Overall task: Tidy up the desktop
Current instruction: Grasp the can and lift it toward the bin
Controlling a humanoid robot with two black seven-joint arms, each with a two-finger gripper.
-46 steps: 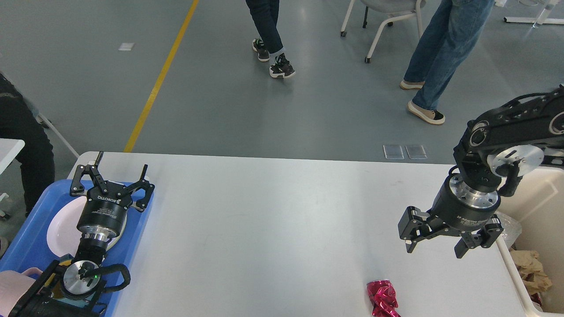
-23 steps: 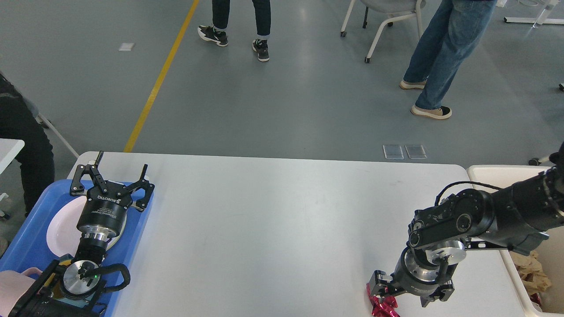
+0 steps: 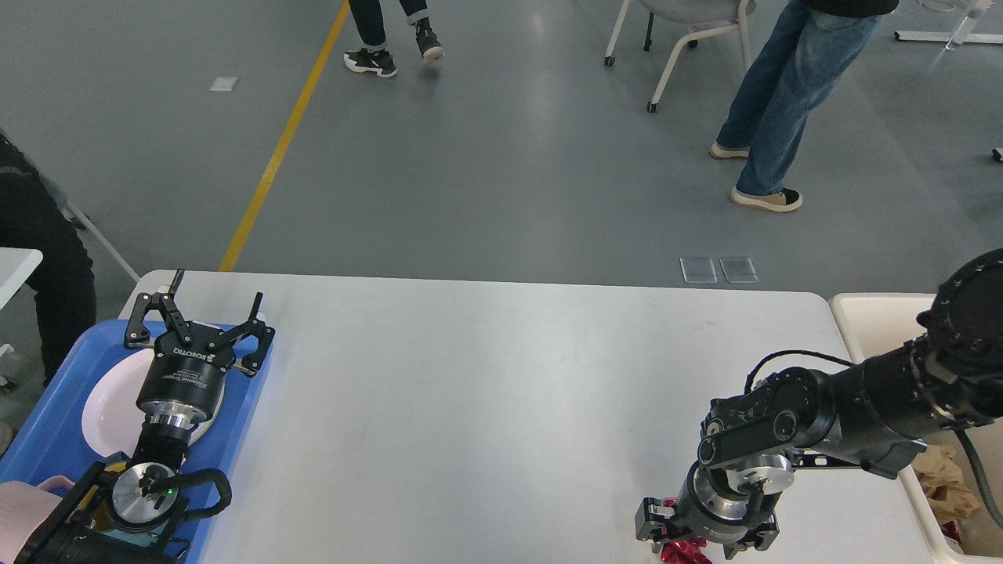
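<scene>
Head view: right gripper [image 3: 700, 540] directly over red wrapper [image 3: 680, 551] on desktop [image 3: 486, 407], fingers straddling, grip unclear; left gripper [image 3: 202, 313] spread, far away.

A tray [image 3: 55, 439] sits on the left end of the desktop [image 3: 486, 392], with a plate [image 3: 110, 407] in it. My bin [image 3: 885, 329] stands just right of the desktop. A wrapper [image 3: 680, 552] lies at the near edge, right side.

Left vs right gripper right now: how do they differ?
The left gripper points away over the blue tray, jaws spread, nothing between them. The right gripper points down at the red foil wrapper on the desktop; its jaw state is unclear. Both are black two-finger units.
</scene>
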